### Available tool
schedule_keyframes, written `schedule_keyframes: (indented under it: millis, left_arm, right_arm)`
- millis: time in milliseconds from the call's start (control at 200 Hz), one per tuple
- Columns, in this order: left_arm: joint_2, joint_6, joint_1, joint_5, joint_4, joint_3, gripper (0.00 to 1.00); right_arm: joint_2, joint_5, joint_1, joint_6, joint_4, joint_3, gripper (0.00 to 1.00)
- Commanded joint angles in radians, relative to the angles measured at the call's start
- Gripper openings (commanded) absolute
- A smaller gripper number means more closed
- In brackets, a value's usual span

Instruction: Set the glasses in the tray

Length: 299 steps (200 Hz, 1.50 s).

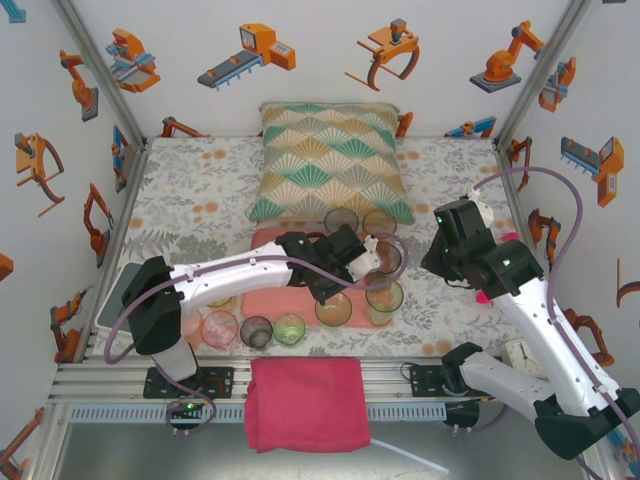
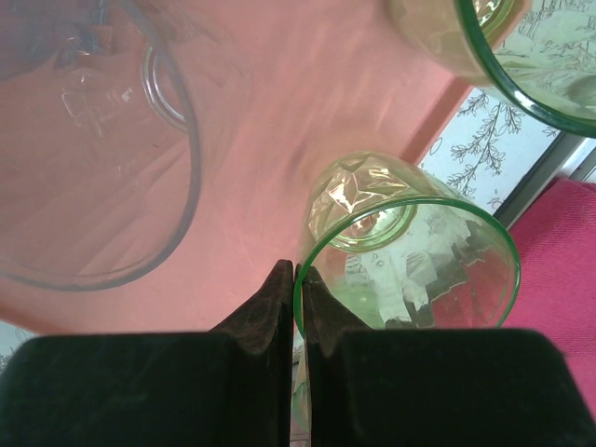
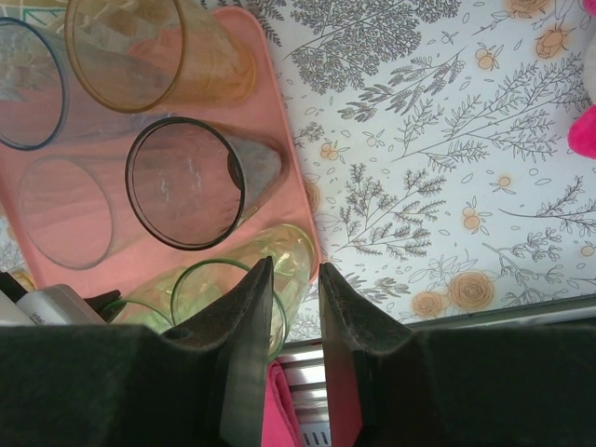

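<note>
Low over the tray (image 2: 279, 121), left pincer (image 2: 296, 275) nips a green glass (image 2: 410, 261); right pincer (image 3: 293, 270) hovers ajar.

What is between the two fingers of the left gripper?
The thin wall of a green glass, at its rim. The left gripper has its fingers shut on it, one inside, one outside, seen in the left wrist view.

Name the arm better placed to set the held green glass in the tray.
Left: the left tool grips the green glass by its rim over the tray; the right tool is open and empty.
</note>
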<state>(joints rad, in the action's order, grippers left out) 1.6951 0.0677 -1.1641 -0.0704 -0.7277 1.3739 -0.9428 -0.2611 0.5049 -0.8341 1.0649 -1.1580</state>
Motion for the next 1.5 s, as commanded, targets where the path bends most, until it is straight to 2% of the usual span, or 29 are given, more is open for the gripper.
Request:
schedule_keyframes:
  millis: [0,1146,1492]
  left_arm:
    - [0.006,0.017,0.008,-0.002,0.002,0.044,0.07]
    - [0.099,0.001,0.015,0.01,0.013,0.091,0.07]
    - [0.099,0.0,0.014,0.017,0.002,0.084,0.2]
  right_arm:
    - [0.009,0.001,-0.01,0.02,-0.003,0.008,0.29]
    - [0.024,0.024,-0.043,0.05,-0.007,0.019,0.3]
    - [0.033,0.026,-0.046,0.049,-0.012,0.032,0.3]
